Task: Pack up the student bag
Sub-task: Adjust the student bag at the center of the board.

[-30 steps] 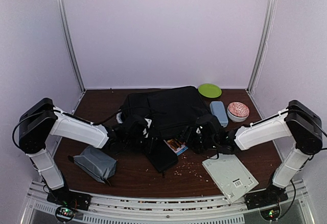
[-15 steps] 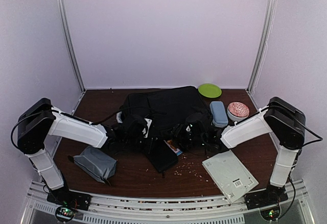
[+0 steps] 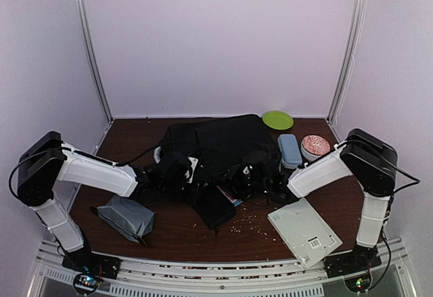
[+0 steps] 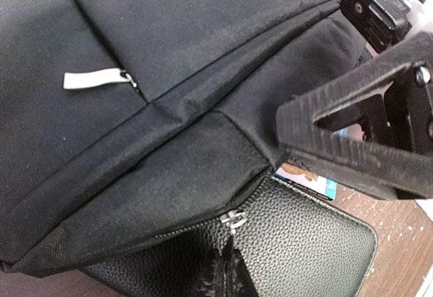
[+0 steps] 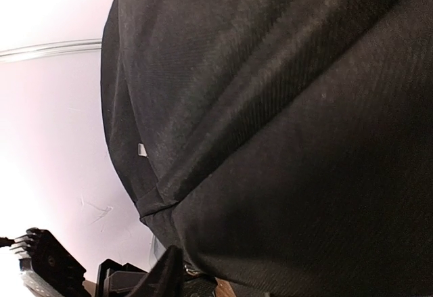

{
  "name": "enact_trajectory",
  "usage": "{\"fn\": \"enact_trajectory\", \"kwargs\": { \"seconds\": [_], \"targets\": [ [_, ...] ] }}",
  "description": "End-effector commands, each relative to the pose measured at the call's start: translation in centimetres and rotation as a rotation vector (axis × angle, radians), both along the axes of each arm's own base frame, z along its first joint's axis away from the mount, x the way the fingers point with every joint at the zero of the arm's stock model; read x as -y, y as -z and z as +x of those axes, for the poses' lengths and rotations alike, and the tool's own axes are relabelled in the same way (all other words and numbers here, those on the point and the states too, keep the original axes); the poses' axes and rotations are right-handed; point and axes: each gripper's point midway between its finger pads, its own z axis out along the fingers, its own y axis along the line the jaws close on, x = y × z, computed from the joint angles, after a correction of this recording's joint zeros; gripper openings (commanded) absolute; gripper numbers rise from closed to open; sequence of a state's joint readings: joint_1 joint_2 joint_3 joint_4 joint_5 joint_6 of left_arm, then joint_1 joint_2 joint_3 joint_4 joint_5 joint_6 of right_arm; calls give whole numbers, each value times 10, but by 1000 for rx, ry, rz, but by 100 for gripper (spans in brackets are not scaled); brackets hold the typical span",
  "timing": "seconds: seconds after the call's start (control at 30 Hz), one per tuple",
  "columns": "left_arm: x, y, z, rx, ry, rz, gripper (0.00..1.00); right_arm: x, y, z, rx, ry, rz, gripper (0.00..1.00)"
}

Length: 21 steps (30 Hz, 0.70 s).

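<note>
Currently we see the left gripper [image 4: 226,273] closed at 6 o'clock of the student bag [image 3: 226,141]; for the right gripper [image 3: 241,178] we cannot tell.

The place is a small booth, closed on three sides by plain pale panels with a faint lilac cast. The back wall [image 3: 223,40] stands flat and smooth; the left wall [image 3: 34,60] and the right wall [image 3: 402,53] close in on either side of it. Where they meet, two slim metal posts rise, the left post [image 3: 91,47] and the right post [image 3: 348,47], spreading apart towards the top in the overhead view. The table [image 3: 176,235] is dark reddish-brown wood with a dull sheen, running back to the foot of the wall. A ribbed aluminium rail [image 3: 216,270] edges its near side. The light is soft and even, with only faint shadows.
</note>
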<state>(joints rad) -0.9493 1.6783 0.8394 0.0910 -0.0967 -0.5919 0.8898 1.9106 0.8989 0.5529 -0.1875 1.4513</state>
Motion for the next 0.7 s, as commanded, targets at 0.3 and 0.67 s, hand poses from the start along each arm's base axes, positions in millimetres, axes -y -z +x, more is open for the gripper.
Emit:
{"fn": "enact_trajectory", "kwargs": {
  "seconds": [0.3, 0.67],
  "targets": [
    [-7, -6, -1, 31, -2, 16, 0, -9, -12, 8, 22, 6, 66, 11],
    [-16, -8, 1, 46, -31, 43, 0, 11, -17, 2, 50, 15, 14, 0]
  ]
}}
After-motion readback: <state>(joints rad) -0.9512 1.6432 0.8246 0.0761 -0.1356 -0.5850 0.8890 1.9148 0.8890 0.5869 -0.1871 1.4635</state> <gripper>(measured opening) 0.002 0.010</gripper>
